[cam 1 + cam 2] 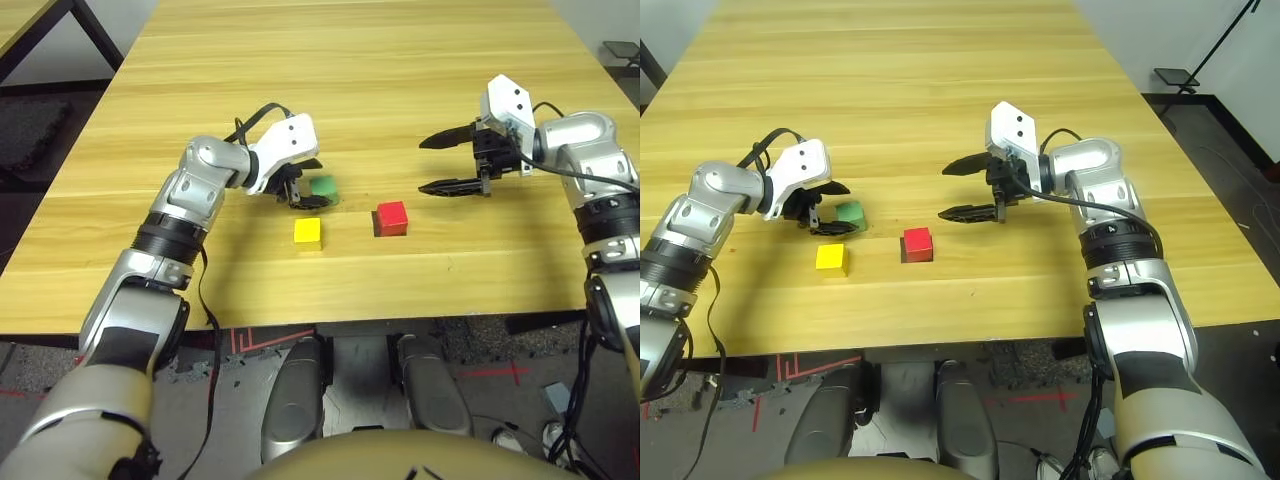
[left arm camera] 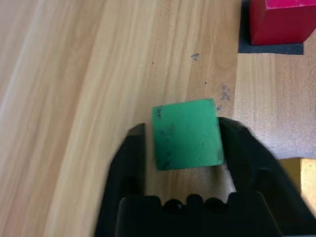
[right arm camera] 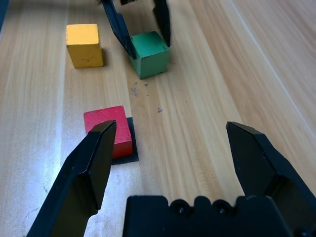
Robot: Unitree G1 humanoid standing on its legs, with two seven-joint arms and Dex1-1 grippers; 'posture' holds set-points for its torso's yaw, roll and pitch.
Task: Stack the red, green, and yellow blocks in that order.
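Observation:
My left gripper [image 1: 312,184] is closing around the green block [image 1: 324,186], which rests on the table left of centre; its black fingers [image 2: 236,148] are still open at the block's two sides. The yellow block [image 1: 307,232] lies just in front of it, free. To the right, the red block [image 1: 391,217] sits on a flat black patch [image 3: 132,148]. My right gripper [image 1: 422,165] hovers open a little behind and to the right of the red block, holding nothing. In the right wrist view the red block [image 3: 109,129] lies by one finger [image 3: 89,168].
All of this sits in the front half of a long light wooden table [image 1: 400,60]. Bare wood stretches behind the blocks and between the arms. The table's front edge [image 1: 380,318] runs close in front of the yellow block.

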